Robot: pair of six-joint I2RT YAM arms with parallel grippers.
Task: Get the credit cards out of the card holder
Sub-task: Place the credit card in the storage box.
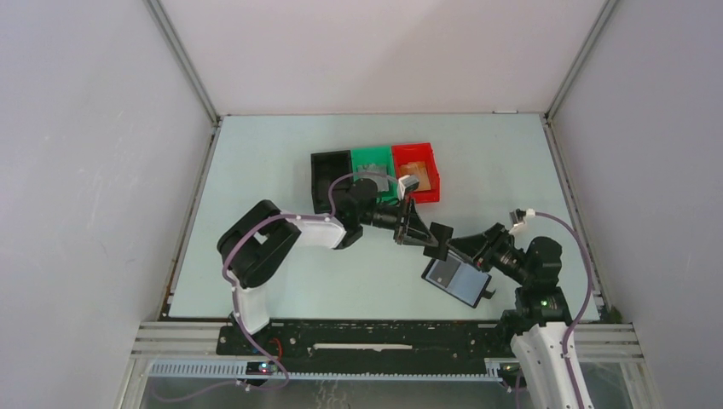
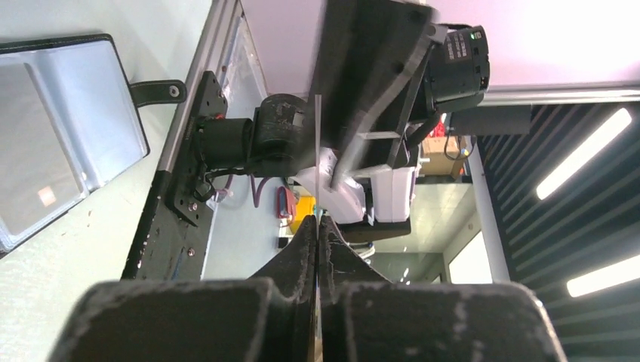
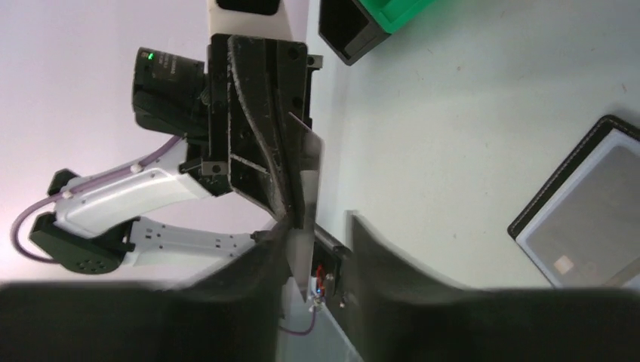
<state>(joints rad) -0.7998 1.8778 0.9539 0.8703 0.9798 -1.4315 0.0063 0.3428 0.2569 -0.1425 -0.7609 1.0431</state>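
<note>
Item: credit card (image 3: 306,188), likely thin, stiff, light, slick; best pinched across its flat faces. The left gripper (image 2: 317,226) jaws are clamping it; the right gripper (image 3: 317,234) jaws are standing slightly parted around it.

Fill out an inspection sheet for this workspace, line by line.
Surface: pale table, no spills seen.
Job's things: card holder flat on the table by the right arm; credit card held midair between the grippers.
Clutter: black bin, green bin, red bin in a back row.
Grippers: left gripper shut on the card; right gripper parted around it.
Cables: purple cables loop along both arms.
Surroundings: white walls; strip lights and a cardboard box seen beyond.
</note>
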